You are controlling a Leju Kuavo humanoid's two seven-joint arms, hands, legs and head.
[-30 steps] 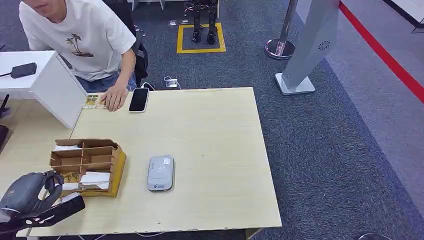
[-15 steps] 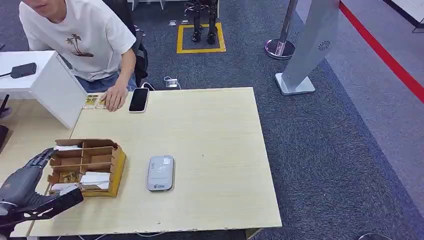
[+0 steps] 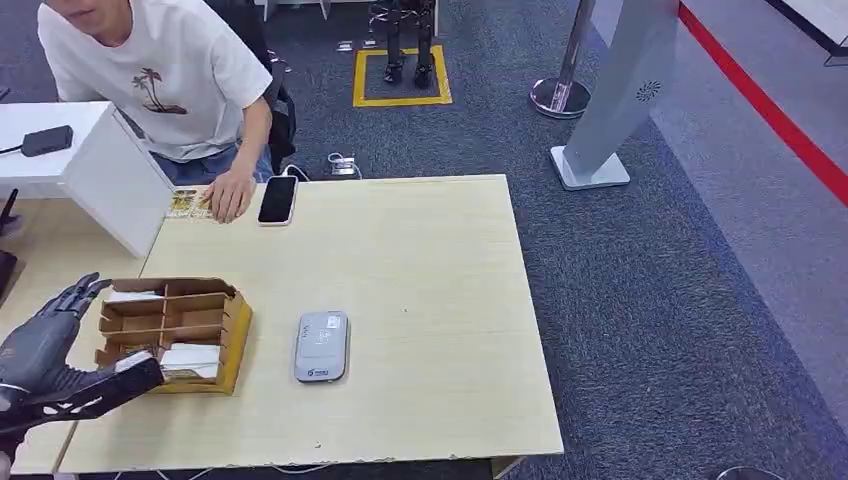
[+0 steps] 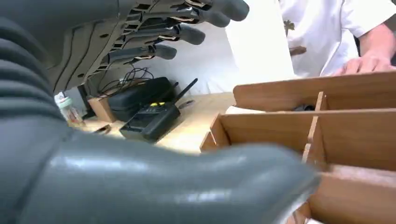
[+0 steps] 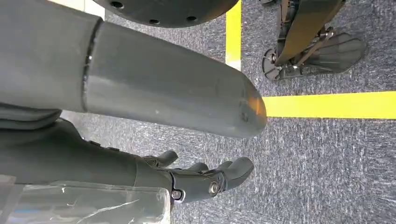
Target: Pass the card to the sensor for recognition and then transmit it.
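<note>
Left hand (image 3: 40,350), fingers (image 3: 70,300) spread and holding nothing, hovers at the worktop (image 3: 420,300) edge beside the card box (image 3: 175,330); right hand's (image 5: 196,179) fingers hang extended.

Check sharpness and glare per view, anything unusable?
Head view: even light, sharp; sensor and cardboard organizer crisp. Left wrist view: thumb of left hand close and blurred, fingers and organizer sharper. Right wrist view: right hand clear against carpet, small highlight on the thumb tip.

L robot hand (image 3: 45,345) fingers spread, R robot hand (image 5: 196,179) hanging, fingers loosely apart
</note>
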